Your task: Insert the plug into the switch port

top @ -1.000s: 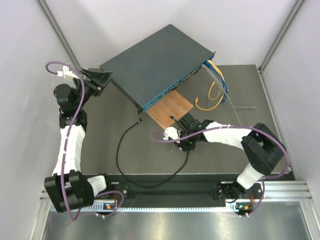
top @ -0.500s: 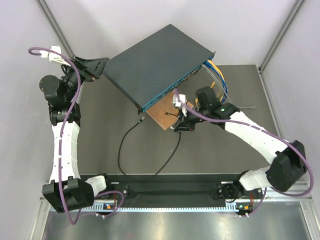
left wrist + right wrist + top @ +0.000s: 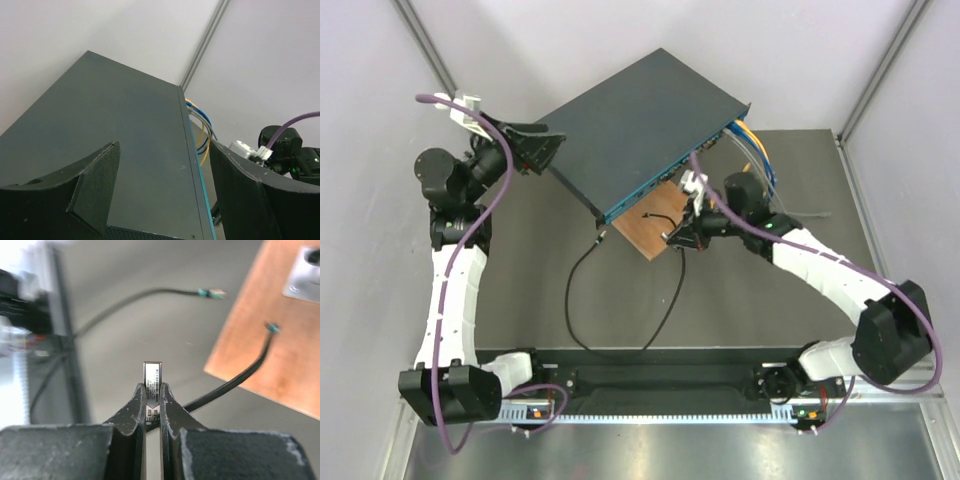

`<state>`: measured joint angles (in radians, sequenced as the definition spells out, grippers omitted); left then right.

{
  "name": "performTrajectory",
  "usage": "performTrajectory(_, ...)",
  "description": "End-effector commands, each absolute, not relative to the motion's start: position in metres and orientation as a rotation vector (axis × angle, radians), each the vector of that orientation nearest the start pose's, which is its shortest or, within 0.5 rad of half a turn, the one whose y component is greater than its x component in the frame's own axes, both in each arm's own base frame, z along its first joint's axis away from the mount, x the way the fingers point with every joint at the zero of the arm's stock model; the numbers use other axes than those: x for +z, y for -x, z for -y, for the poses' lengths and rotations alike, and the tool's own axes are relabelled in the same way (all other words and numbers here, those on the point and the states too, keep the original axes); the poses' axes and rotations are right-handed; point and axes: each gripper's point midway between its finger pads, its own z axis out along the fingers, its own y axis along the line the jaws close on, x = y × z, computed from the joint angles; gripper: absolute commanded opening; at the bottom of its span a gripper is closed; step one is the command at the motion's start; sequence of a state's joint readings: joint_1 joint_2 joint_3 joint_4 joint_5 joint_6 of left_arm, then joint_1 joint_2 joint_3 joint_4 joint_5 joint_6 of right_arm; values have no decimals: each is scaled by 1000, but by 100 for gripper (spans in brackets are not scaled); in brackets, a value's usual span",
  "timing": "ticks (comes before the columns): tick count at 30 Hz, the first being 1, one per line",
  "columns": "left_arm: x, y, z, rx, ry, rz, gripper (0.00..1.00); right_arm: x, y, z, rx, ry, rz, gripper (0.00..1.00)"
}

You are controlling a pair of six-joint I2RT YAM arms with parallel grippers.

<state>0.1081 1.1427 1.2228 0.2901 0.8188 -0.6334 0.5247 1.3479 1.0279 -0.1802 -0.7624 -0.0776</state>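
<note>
The switch (image 3: 640, 125) is a flat dark blue-grey box; its teal front face (image 3: 650, 187) carries the port row, too small to make out. The thin black cable (image 3: 575, 300) loops on the table. One plug tip (image 3: 603, 239) lies by the switch's front corner, also in the right wrist view (image 3: 211, 293). The other tip (image 3: 271, 328) juts from my right gripper, in the air above the brown board. My right gripper (image 3: 672, 238) (image 3: 152, 390) is shut on the cable, a little behind that tip. My left gripper (image 3: 555, 147) (image 3: 165, 170) is open over the switch top (image 3: 130, 150).
A brown square board (image 3: 658, 222) lies in front of the switch, half under it. Yellow and blue cables (image 3: 752, 160) hang from the switch's right end, also in the left wrist view (image 3: 200, 127). Frame posts and walls close in at the back and sides.
My right arm swung from the table in front of the board up to the board's right edge, cable still held. My left gripper moved right, onto the switch's left corner.
</note>
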Motion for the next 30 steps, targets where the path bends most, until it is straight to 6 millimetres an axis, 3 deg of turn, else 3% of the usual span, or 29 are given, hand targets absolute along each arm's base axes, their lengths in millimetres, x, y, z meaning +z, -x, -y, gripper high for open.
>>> performTrajectory(1, 476, -326, 120, -863, -395, -1303, 77, 176, -291, -294, 736, 1087, -1802, 0)
performTrajectory(3, 473, -327, 120, -872, -392, -1312, 76, 166, -287, -294, 784, 1039, -1819, 0)
performTrajectory(7, 472, -327, 120, -872, -381, -1319, 77, 173, -267, -299, 1141, 902, -1797, 0)
performTrajectory(8, 471, -328, 120, -882, -371, -1325, 77, 195, -269, -305, 1264, 804, -1750, 0)
performTrajectory(9, 473, -325, 123, -899, -392, -1318, 77, 198, -263, -305, 1348, 813, -1732, 0)
performTrajectory(12, 470, -315, 140, -951, -476, -1329, 75, 214, -249, -305, 1417, 915, -1703, 0)
performTrajectory(13, 467, -311, 145, -961, -511, -1347, 72, 228, -243, -305, 1435, 978, -1667, 0)
performTrajectory(14, 469, -304, 151, -920, -610, -1320, 72, 230, -239, -302, 1414, 1036, -1640, 0)
performTrajectory(15, 456, -295, 165, -957, -656, -1372, 71, 230, -224, -295, 1461, 1065, -1681, 0)
performTrajectory(17, 451, -281, 178, -917, -831, -1325, 69, 238, -215, -290, 1468, 1129, -1645, 0)
performTrajectory(19, 431, -270, 194, -923, -948, -1355, 67, 241, -194, -281, 1537, 1162, -1695, 0)
performTrajectory(21, 426, -255, 213, -940, -1067, -1341, 65, 248, -178, -272, 1577, 1211, -1677, 0)
performTrajectory(25, 390, -225, 244, -752, -1454, -1274, 65, 271, -160, -264, 1676, 1241, -1629, 0)
performTrajectory(29, 352, -188, 266, -712, -1749, -1269, 64, 273, -153, -262, 1722, 1240, -1626, 0)
performTrajectory(30, 346, -171, 276, -729, -1820, -1223, 63, 272, -153, -262, 1725, 1237, -1632, 0)
